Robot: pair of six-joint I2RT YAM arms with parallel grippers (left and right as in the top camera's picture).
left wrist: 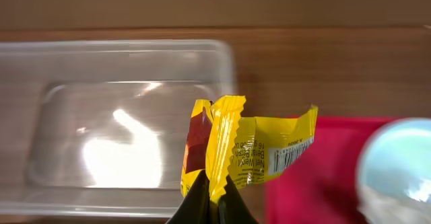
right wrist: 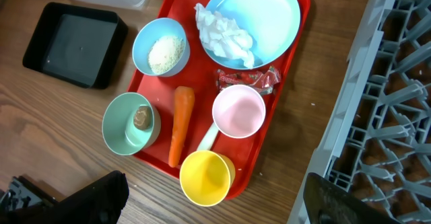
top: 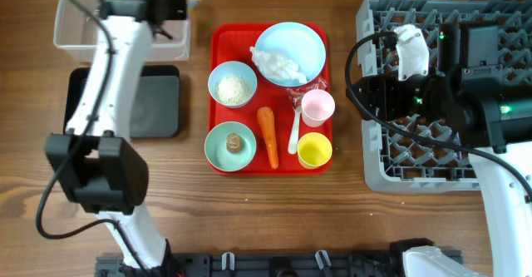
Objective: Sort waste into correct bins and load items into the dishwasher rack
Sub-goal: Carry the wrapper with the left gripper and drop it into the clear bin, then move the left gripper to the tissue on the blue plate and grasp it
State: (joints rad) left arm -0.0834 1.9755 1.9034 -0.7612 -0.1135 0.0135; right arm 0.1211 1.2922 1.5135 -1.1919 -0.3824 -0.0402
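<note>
The left gripper [left wrist: 212, 200] is clenched on a crinkled, glossy yellow wrapper [left wrist: 259, 150] standing just above its jaws. A barcode shows, but the print beside it is too blurred to read. Beyond lies the clear plastic tub [left wrist: 101, 116]. The right wrist view shows the right gripper [right wrist: 215, 198] spread and empty, with the ribbed grey dishwasher rack [right wrist: 384, 116] to its right.

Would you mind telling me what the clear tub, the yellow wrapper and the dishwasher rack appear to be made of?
The clear tub looks like glossy transparent plastic: wood shows through, with bright glare. The yellow wrapper seems thin printed plastic film, creased, with crimped edges. The dishwasher rack appears moulded matte grey plastic, judging by its even lattice.
</note>
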